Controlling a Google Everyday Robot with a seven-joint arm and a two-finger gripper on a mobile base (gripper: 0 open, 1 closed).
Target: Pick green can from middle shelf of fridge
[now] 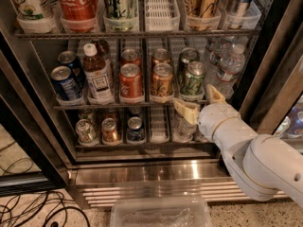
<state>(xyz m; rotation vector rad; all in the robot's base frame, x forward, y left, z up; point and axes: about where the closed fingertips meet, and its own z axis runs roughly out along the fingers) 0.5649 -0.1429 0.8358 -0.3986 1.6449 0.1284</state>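
The green can (193, 79) stands upright at the front of its lane on the middle shelf (71, 107) of the fridge (142, 173), with a second can right behind it. An orange can (162, 80) is to its left and a red can (130, 81) further left. My gripper (201, 102) is open just below and in front of the green can. One finger (186, 110) points left under the can. The other finger (215, 94) rises at the can's right. The fingers do not hold the can.
Blue cans (64, 82) and a tea bottle (98, 74) stand at the shelf's left, water bottles (229, 64) at its right. The upper rack (142, 33) hangs close above the cans. Several cans (110, 130) sit on the bottom shelf. A clear plastic bin (161, 213) and cables (33, 207) lie on the floor.
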